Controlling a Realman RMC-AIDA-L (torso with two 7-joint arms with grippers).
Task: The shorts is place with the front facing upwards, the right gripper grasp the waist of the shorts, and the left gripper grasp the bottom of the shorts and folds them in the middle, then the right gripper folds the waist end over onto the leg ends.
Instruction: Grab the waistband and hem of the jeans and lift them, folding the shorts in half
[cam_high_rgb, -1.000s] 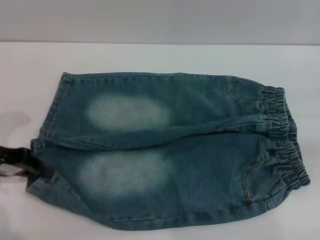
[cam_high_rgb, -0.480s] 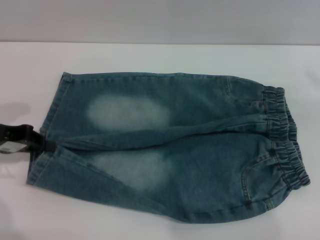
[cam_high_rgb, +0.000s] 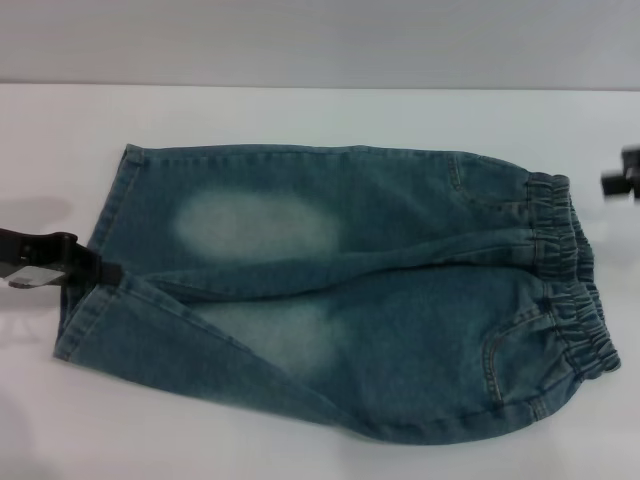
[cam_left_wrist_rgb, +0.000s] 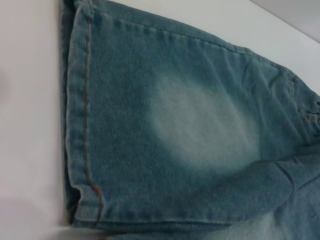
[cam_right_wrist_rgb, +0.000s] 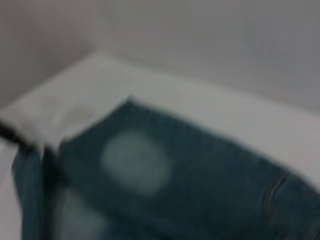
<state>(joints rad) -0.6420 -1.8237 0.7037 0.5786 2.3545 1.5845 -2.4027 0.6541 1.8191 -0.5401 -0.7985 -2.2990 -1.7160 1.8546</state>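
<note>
The shorts (cam_high_rgb: 340, 300) lie flat on the white table (cam_high_rgb: 300, 110), front up, the waist (cam_high_rgb: 570, 275) toward the robot's right and the bottom of the shorts (cam_high_rgb: 95, 275) toward its left; the near leg is already partly lifted and creased along a diagonal. The left gripper (cam_high_rgb: 105, 272) is set at the hem between the two legs, pinched on the near leg's corner. For a clean lengthwise fold, the hem should be carried straight across onto the far leg, kept low and taut. The right gripper (cam_high_rgb: 622, 180) hovers just beyond the waist, apart from it; its fingers are spread – it should be closed on the band first.
</note>
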